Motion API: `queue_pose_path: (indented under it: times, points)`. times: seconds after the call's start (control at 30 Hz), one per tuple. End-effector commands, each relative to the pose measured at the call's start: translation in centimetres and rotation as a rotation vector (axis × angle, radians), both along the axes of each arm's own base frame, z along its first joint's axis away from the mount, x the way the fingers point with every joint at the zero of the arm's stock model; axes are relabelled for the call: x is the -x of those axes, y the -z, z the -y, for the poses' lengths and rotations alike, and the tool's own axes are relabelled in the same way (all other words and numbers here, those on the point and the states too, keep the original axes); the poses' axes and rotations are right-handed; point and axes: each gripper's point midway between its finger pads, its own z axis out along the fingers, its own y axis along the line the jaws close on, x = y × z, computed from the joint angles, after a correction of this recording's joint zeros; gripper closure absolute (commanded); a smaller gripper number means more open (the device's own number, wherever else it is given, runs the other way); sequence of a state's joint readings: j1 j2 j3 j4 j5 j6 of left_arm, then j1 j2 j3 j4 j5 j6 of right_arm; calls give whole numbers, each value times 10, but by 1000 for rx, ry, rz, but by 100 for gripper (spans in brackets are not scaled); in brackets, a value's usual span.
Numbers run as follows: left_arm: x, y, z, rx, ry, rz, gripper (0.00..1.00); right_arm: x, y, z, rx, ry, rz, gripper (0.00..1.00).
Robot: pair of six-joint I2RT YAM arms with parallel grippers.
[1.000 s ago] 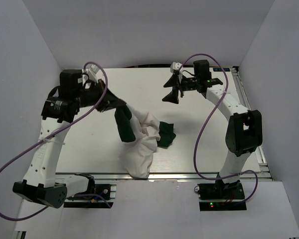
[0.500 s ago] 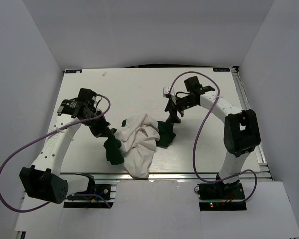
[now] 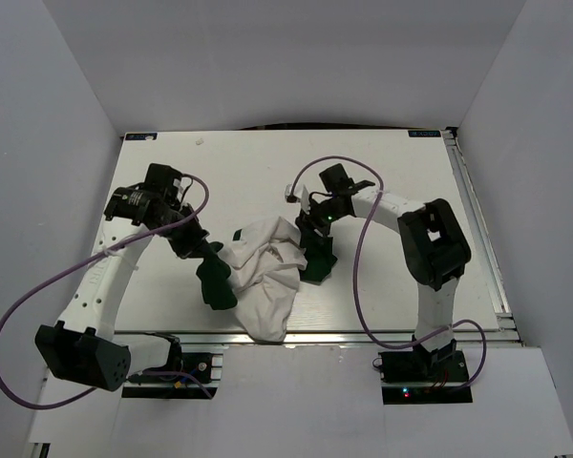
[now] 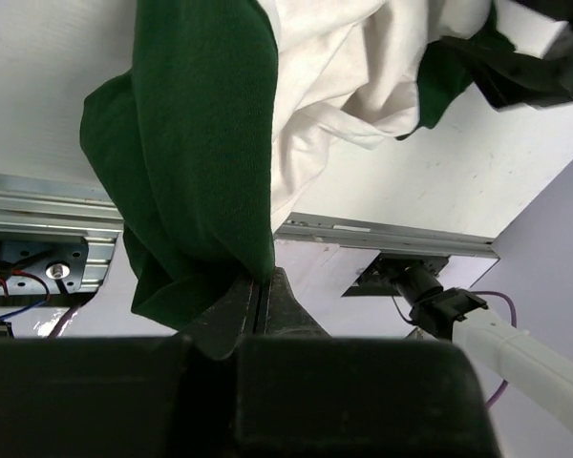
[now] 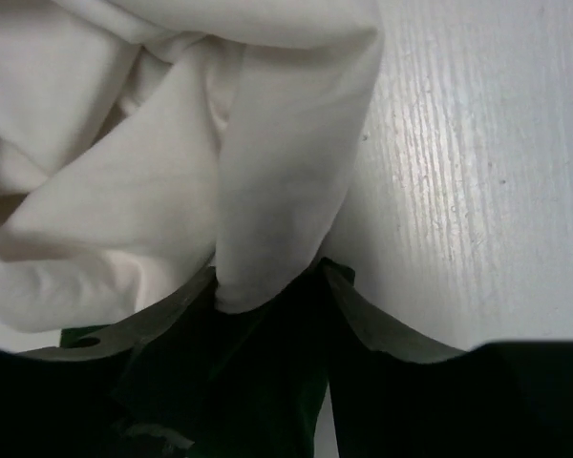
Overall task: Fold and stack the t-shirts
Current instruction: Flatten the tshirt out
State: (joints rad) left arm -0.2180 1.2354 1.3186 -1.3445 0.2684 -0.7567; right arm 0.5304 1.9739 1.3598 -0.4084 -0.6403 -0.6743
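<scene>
Left hand (image 4: 258,281) pinches t-shirt (image 3: 267,277) sleeve (wrist view); right hand (image 5: 267,305) parted, straddling it.

**Crumpled t-shirt, most of it folded out of sight**

Seen from above, the t-shirt (image 3: 265,272) lies bunched by the near edge of the tabletop (image 3: 411,181). It is too tangled to tell front from back or to find the hem. The left gripper (image 3: 210,269) has its tips buried in a dark green sleeve (image 3: 218,291). The right gripper (image 3: 315,250) merges, dark on dark, with the green cloth under it. In the right wrist view its fingers (image 5: 382,329) flank a white fold, close up and blurred. They do not pinch it yet. The left wrist view cuts the shirt off at its top edge.
</scene>
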Motion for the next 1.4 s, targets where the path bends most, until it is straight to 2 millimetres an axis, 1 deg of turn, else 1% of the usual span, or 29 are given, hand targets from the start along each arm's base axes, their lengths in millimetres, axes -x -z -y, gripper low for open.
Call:
queue_pose_path:
  times: [0.0,0.03,0.07,0.1,0.13,0.17,0.23,0.27,0.3,0.33,0.37,0.4,0.43,0.47,0.5,0.53,0.6,0.63,0.67,0.77,0.8,0.83,0.9,0.93,1.0,1.07,1.13,1.23,1.37]
  points:
    - [-1,-24,-4,-8,-8,78,100,-22,-8,-8,-10,66,34,51]
    - [-3,-25,-5,-16,-13,86,100,-21,-9,-8,-11,65,30,61]
    - [-6,-26,-6,-21,-18,91,100,-24,-17,-10,-26,63,44,86]
    - [-10,-33,-7,-23,-19,119,100,-24,-22,-9,-24,59,52,95]
    - [-12,-35,-8,-30,-23,128,100,-25,-28,-8,-28,61,71,100]
    - [-18,-37,-9,-40,-28,143,100,-32,-47,-4,-51,77,117,100]
    - [-32,-49,-9,-42,-29,205,100,-43,-66,6,-72,111,161,100]
    - [-40,-51,-12,-64,-39,218,100,-51,-87,12,-89,133,209,100]
    - [-50,-66,-13,-72,-45,274,100,-61,-106,16,-108,151,251,100]
    - [-58,-74,-15,-89,-45,312,100,-75,-122,29,-118,190,283,100]
    - [-69,-77,-22,-128,-63,330,100,-81,-140,37,-132,208,309,100]
    - [-79,-98,-25,-140,-67,401,100,-93,-166,41,-158,224,360,100]
    - [-87,-108,-31,-161,-73,437,100,-103,-180,54,-170,250,380,100]
    - [-94,-116,-35,-180,-74,465,100,-107,-193,59,-182,257,398,100]
    - [-106,-119,-44,-220,-94,479,100,-115,-213,70,-192,265,438,100]
    - [-115,-141,-52,-233,-112,545,100,-117,-224,74,-199,268,458,100]
    - [-131,-157,-63,-249,-131,606,100,-123,-242,84,-206,274,513,100]
    - [-137,-172,-65,-245,-137,654,100,-121,-254,88,-213,277,546,100]
    - [-141,-178,-68,-251,-121,681,100,-122,-260,92,-218,283,567,100]
    - [-156,-198,-63,-189,-70,769,100,-124,-287,105,-243,309,646,100]
    - [-163,-210,-60,-171,-54,824,100,-127,-294,112,-247,325,672,100]
    - [-163,-220,-54,-149,-27,863,100,-125,-311,116,-267,335,717,100]
    - [-169,-240,-51,-142,-5,954,100,-129,-329,128,-285,368,769,100]
    - [-168,-248,-52,-144,-4,985,100,-128,-345,131,-304,376,814,100]
    - [-167,-271,-55,-156,-6,1068,100,-129,-369,140,-326,399,886,100]
    - [-167,-287,-56,-159,-11,1131,100,-127,-385,145,-340,406,929,100]
    - [-162,-296,-53,-144,7,1172,100,-125,-403,149,-360,419,981,100]
    - [-160,-306,-49,-126,21,1217,100,-123,-415,156,-373,443,1026,100]
    - [-148,-322,-47,-117,29,1294,100,-121,-427,168,-390,484,1083,100]
